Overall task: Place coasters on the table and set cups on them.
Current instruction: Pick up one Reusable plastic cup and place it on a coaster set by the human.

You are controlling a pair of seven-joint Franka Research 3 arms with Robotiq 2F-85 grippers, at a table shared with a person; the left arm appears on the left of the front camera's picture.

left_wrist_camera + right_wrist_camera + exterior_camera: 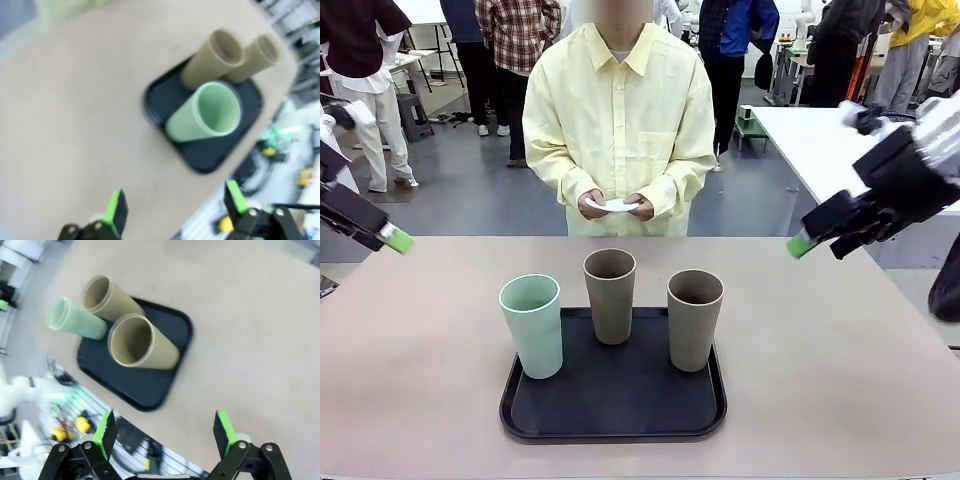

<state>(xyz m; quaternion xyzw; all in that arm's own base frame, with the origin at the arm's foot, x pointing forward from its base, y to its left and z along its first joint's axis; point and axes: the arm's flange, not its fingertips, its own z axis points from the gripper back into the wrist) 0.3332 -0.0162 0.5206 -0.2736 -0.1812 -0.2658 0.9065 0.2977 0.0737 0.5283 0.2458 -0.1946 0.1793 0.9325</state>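
Three cups stand upright on a black tray on the beige table: a mint green cup, a brown cup behind it and another brown cup to the right. Across the table a person holds the white coasters in both hands at waist height. My left gripper hovers open above the table's far left, and my right gripper hovers open above the far right. In the left wrist view the left gripper is empty, with the mint cup ahead. The right gripper is also empty, off to the side of the tray.
A white table stands behind on the right. Other people stand in the background. Bare tabletop lies on both sides of the tray and between it and the person.
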